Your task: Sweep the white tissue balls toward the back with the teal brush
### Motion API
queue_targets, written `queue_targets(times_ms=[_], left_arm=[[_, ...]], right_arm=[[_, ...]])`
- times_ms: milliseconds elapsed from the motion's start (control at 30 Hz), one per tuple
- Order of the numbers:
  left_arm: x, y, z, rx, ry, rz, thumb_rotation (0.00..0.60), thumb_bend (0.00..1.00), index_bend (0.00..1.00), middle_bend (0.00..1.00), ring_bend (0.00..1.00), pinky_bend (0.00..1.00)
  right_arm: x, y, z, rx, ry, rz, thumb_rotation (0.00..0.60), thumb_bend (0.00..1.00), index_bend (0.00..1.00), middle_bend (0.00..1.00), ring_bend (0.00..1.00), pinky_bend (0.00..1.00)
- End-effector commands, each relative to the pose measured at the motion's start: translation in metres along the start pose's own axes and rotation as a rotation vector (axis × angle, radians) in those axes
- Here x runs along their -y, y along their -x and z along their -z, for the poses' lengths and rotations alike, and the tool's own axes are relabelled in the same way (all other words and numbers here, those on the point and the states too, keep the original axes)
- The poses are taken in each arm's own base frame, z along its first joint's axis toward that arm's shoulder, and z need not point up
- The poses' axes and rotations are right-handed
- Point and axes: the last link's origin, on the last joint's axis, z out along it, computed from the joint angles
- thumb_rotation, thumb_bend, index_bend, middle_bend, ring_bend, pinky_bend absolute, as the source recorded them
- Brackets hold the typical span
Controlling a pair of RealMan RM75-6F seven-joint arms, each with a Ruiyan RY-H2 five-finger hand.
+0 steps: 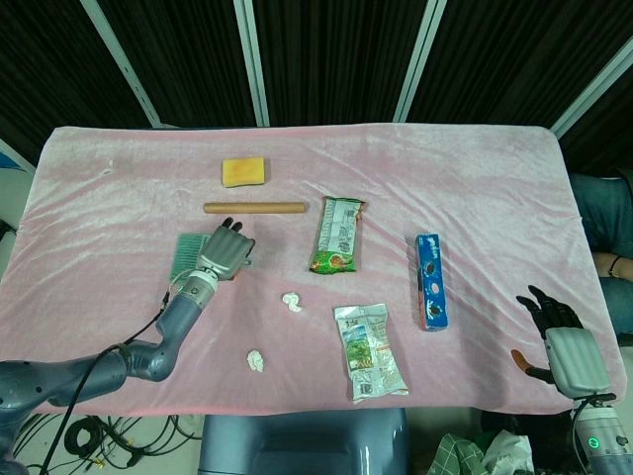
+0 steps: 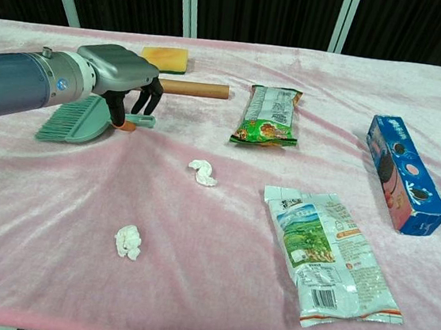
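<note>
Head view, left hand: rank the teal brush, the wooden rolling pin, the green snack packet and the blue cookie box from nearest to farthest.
From the left hand:
1. Teal brush, under the hand.
2. Wooden rolling pin, just behind it.
3. Green snack packet, mid-table.
4. Blue cookie box, far right.

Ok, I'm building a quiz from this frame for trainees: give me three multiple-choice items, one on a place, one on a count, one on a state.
1. Where does the yellow sponge lie?
A. behind the wooden rod
B. by the blue box
C. at the front edge

2. How many white tissue balls are on the cloth?
A. one
B. two
C. four

3. What is the left hand doing?
A. resting on a snack bag
B. hanging off the table
C. closing over the teal brush

Key: A, the sponge lies farther back than the rod; B, one mid-table, one nearer the front; C, its fingers curl over the brush handle.
</note>
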Motion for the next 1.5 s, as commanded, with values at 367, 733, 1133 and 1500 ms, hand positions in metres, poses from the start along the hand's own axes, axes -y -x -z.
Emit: queue_targets(times_ms=[367, 733, 1133, 1500], left_arm=[[0.005, -0.014, 0.014, -0.039, 0.03, 0.093, 0.6, 0.32, 0.51, 0.54, 0.18, 0.17], [0.024, -0.029, 0.061, -0.136, 0.069, 0.183, 0.6, 0.32, 0.53, 0.56, 0.19, 0.19], [0.035, -0.036, 0.088, -0.13, 0.096, 0.249, 0.6, 0.32, 0.54, 0.56, 0.19, 0.19], [0.02, -0.064, 0.128, -0.272, 0.205, 0.33, 0.6, 0.32, 0.55, 0.57, 0.21, 0.21]], right_arm=[[0.0, 0.0, 0.0, 0.001, 0.001, 0.001, 0.6, 0.2, 0.17, 0.05, 0.11, 0.15], [0.0, 0.0, 0.0, 0.005, 0.002, -0.001, 0.6, 0.2, 0.17, 0.05, 0.11, 0.15], [0.001, 0.001, 0.001, 0.009, 0.005, 0.005, 0.6, 0.2, 0.17, 0.05, 0.11, 0.15], [0.0, 0.001, 0.001, 0.016, 0.005, 0.002, 0.6, 0.2, 0.17, 0.05, 0.11, 0.15]])
